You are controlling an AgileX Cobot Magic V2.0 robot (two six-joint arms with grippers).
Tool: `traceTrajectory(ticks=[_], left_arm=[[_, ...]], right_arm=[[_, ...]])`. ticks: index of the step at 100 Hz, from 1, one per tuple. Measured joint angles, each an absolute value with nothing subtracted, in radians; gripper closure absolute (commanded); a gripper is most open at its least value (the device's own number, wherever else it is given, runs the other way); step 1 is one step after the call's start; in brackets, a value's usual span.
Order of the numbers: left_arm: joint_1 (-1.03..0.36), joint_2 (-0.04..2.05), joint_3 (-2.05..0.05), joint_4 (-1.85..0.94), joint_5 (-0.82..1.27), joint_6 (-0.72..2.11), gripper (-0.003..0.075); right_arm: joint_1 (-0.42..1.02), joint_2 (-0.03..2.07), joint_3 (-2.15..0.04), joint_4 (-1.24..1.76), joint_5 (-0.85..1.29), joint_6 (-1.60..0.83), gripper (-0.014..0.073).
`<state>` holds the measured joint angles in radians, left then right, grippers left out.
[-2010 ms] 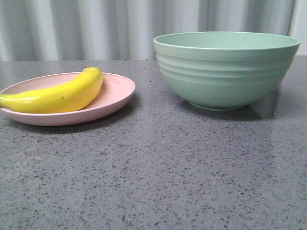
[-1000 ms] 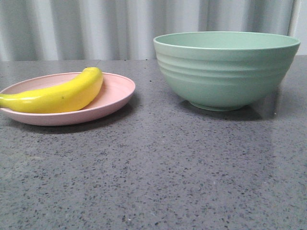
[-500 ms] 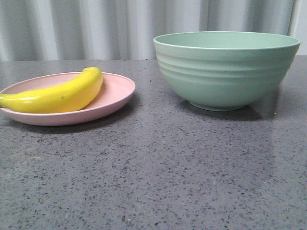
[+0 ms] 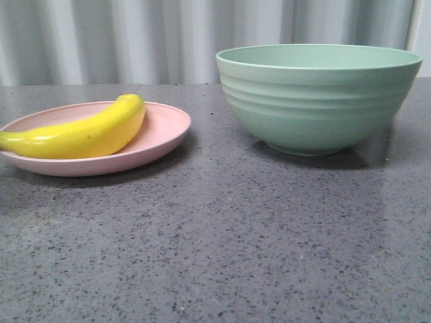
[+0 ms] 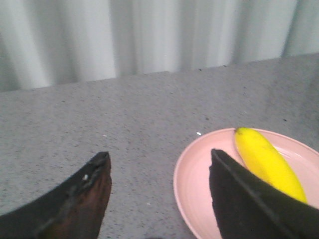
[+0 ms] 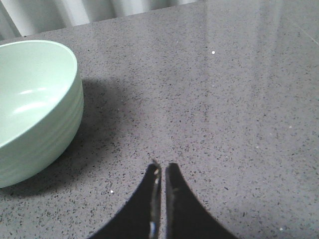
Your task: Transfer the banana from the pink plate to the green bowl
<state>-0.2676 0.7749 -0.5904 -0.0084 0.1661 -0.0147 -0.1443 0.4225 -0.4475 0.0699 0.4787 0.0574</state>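
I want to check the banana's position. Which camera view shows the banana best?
The front view: the banana lies nearly whole on the pink plate. The left wrist view shows it partly hidden behind a gripper finger. The right wrist view does not show it.

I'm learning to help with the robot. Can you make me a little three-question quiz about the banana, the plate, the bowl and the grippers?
1. True or false: the banana lies in the bowl.
2. Which gripper is open? A) left gripper B) right gripper
3. Fill in: the plate is coloured ____.

Key: 1 false, it lies on the plate. 2 A, the right one's fingers are shut with nothing between them. 3 pink.
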Motion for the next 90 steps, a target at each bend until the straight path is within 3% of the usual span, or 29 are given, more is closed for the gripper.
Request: traceTrajectory(ticks=[44,90], left_arm=[[-0.519,1.122,-0.870,-0.044,0.530,0.008,0.0349],[-0.551,1.401,-1.015,-0.180,0.651,0.099,0.0277]], right_arm=[[-0.144,0.423,-0.447,0.070,0.479,0.057,0.0666],[-0.133,0.423,-0.447,0.074,0.479,0.057,0.0666]])
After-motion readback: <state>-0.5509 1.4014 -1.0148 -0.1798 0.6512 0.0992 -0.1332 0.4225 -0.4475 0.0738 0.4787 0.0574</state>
